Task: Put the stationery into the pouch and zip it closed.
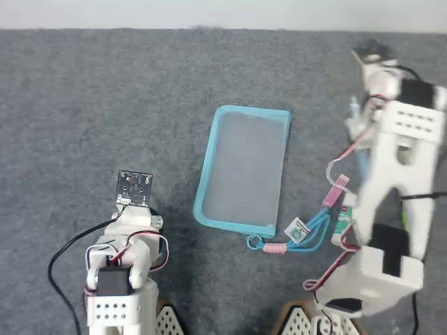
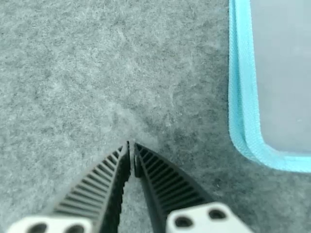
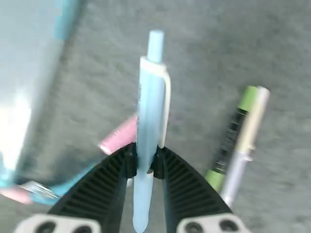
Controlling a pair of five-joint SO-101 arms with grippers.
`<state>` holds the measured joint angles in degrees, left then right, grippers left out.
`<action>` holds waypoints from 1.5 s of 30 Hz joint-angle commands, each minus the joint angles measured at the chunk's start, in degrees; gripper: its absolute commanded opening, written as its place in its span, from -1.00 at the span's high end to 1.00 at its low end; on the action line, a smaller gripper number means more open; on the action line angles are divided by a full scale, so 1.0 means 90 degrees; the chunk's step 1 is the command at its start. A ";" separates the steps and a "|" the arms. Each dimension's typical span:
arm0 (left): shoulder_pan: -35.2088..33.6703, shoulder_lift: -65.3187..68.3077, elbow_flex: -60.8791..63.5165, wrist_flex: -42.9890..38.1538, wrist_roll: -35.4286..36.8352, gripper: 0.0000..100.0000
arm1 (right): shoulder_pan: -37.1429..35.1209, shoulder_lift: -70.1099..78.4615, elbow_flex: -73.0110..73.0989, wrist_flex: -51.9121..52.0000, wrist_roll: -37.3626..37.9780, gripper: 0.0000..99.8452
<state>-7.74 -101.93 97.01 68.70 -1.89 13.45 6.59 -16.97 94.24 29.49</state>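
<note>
On the grey felt table (image 1: 105, 91), the left arm (image 1: 122, 279) sits folded low at the near left corner. The left gripper (image 2: 131, 148) points down at bare felt, and its ribbed black fingers (image 2: 114, 174) are pressed together at the tips with nothing between them. The left wrist view puts it just beside the pouch's blue edge but not touching it.

At the centre of the table lies the pouch (image 1: 244, 167), flat, with a frosted see-through face and a light blue border. Its long side runs away from the arms and tilts a little to the right. I cannot tell from here whether the zip is open or closed. From its near right corner trail blue cords (image 1: 314, 234), which carry a small tag (image 1: 297, 229), a pink bead (image 1: 276, 248) and a pink clip (image 1: 335, 190).

To the right, the white right arm (image 1: 391, 181) rises over the table's right side. The right gripper (image 3: 144, 153) has its fingers (image 3: 109, 179) clamped on a blue pen (image 3: 148, 121). They grip it low on the barrel, so that the clip end sticks out beyond the tips, and the pen is outside the pouch. On the felt beside it, a green marker (image 3: 233, 141) and a silver pen (image 3: 245, 145) lie side by side, touching, well clear of the pouch.
</note>
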 commanded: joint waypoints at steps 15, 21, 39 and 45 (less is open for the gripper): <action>-0.0010 0.0078 -0.0034 0.0039 0.0078 0.97 | 0.1841 0.2486 -0.0176 -0.1587 0.0928 0.99; -0.0010 0.0078 -0.0034 0.0039 0.0078 0.97 | 0.1812 0.2525 -0.0176 -0.1578 0.0928 0.99; 0.0000 0.0078 -0.0034 0.0039 0.0078 0.97 | 0.1382 0.1910 -0.0186 -0.0571 0.0830 0.64; -0.0010 0.0078 -0.0034 0.0039 0.0078 0.97 | 0.0151 0.0894 -0.0010 0.0493 -0.0518 0.65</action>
<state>-7.74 -101.93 97.01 68.70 -1.89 19.96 21.89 -16.97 95.56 30.81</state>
